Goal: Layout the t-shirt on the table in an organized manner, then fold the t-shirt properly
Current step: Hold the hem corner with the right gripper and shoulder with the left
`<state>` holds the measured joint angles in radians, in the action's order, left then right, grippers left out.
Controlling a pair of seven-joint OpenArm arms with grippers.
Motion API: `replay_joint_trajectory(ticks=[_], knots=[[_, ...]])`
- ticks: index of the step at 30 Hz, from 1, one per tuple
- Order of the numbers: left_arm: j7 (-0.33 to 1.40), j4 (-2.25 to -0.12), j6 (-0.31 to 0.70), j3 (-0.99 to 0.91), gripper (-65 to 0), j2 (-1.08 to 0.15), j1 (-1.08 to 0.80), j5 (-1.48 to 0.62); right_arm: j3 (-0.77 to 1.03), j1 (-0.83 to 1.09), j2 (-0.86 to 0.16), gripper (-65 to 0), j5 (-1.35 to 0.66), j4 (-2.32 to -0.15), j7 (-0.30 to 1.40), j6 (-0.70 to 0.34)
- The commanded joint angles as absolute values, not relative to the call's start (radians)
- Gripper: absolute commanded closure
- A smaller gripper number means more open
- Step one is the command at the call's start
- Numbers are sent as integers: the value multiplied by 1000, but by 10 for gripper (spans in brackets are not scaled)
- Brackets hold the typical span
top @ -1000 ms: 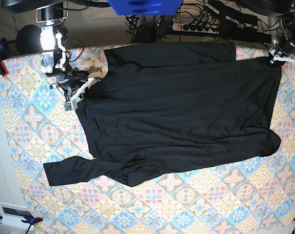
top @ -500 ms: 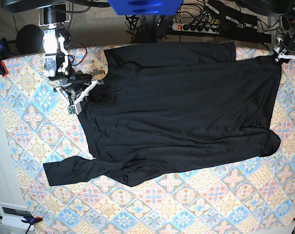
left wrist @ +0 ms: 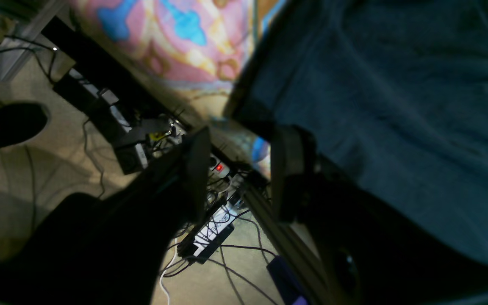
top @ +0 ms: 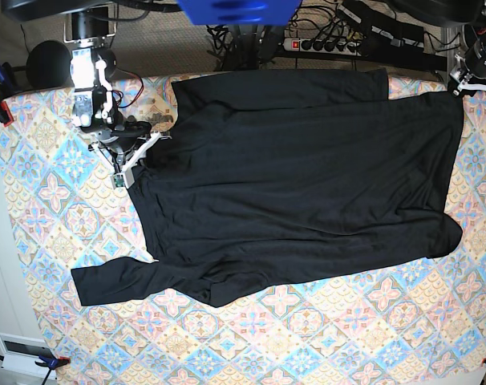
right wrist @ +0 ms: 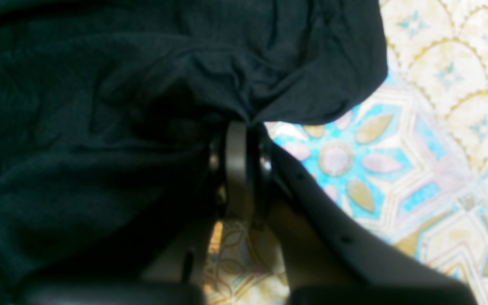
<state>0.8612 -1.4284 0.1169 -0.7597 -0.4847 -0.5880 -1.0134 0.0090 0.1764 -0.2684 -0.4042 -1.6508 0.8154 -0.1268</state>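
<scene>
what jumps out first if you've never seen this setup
A black t-shirt sprawls across most of the pastel patterned table, one sleeve trailing toward the near left corner. The right end effector is pinched shut on the shirt's edge at the far left, while the left end effector stands open past the far right corner.
</scene>
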Motion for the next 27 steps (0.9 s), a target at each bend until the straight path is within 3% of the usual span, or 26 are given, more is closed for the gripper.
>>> replay_joint_trajectory(ticks=[1, 20, 22, 26, 27], knots=[[849, -1443, 122, -769, -227, -507, -578, -1023, 12, 171, -275, -26, -410, -1664, 819, -128], [851, -1440, 120, -750, -225, -441, -509, -935, 12, 176, -274, -26, -409, -1670, 819, -128], [851, -1442, 120, -750, -189, -441, -506, -935, 12, 176, -274, -26, -409, -1670, 819, -128], [849, -1448, 122, -754, -3, -444, -506, -943, 12, 177, -274, -26, -409, -1670, 819, -128], [849, -1448, 122, -754, 0, -446, -506, -943, 12, 177, -274, -26, -409, -1672, 819, -128]])
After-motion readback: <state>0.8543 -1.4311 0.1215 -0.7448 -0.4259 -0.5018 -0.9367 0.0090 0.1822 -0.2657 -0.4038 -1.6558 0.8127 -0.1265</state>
